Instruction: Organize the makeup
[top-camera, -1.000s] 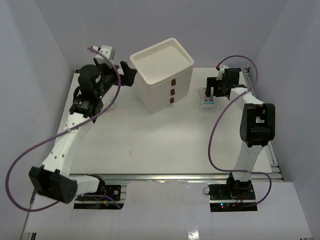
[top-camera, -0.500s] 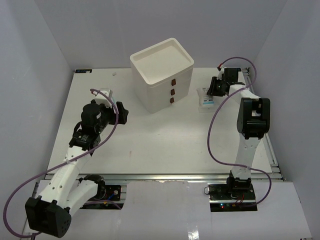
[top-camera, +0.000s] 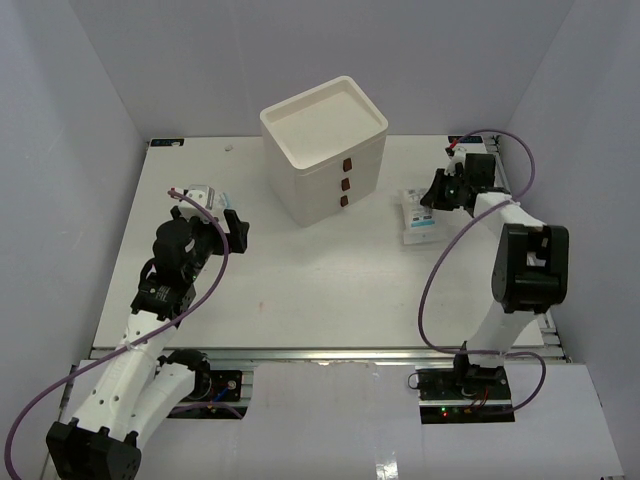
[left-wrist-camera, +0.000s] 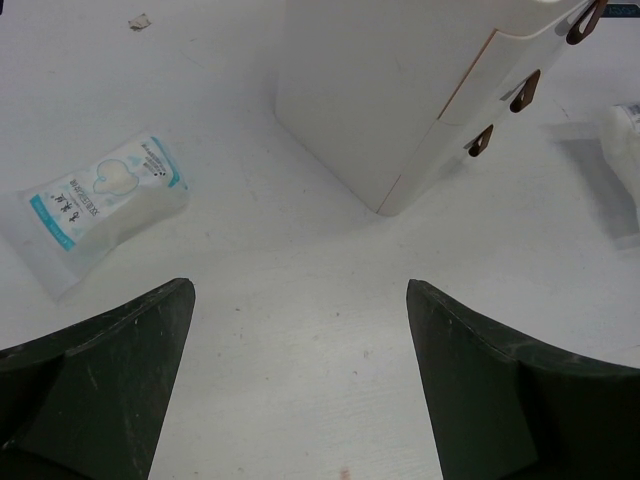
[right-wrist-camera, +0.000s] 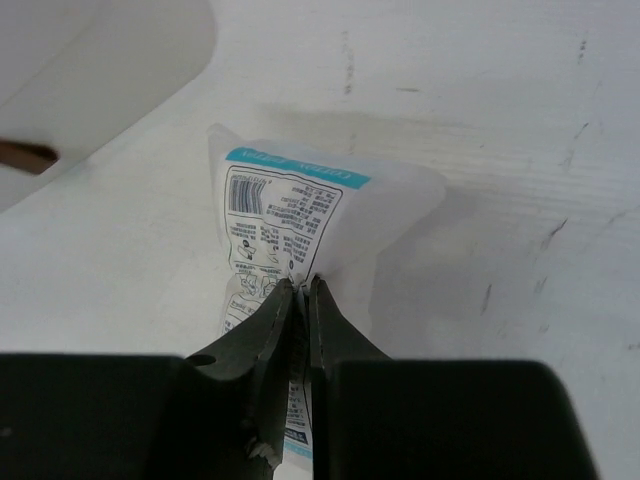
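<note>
A clear packet (right-wrist-camera: 290, 205) printed white and blue is held just above the table right of the drawer box, and my right gripper (right-wrist-camera: 303, 285) is shut on its right side. From above, that packet (top-camera: 418, 218) sits just left of the right gripper (top-camera: 432, 197). A second packet (left-wrist-camera: 105, 205) of the same kind lies flat at the left of the left wrist view. My left gripper (left-wrist-camera: 298, 288) hangs wide open above bare table, with nothing between its fingers. In the top view the left gripper (top-camera: 238, 228) is left of the box and points toward it.
The big cream three-drawer box (top-camera: 325, 145) with brown handles stands at the back middle, drawers shut; its corner fills the top of the left wrist view (left-wrist-camera: 420, 90). A small scrap (left-wrist-camera: 139, 21) lies at the far back left. The table's right edge rail (top-camera: 540, 300) runs beside the right arm.
The right gripper has shut on the packet and shifted slightly right and nearer with it. The left arm has drawn back from the far left corner toward the near side, still open.
</note>
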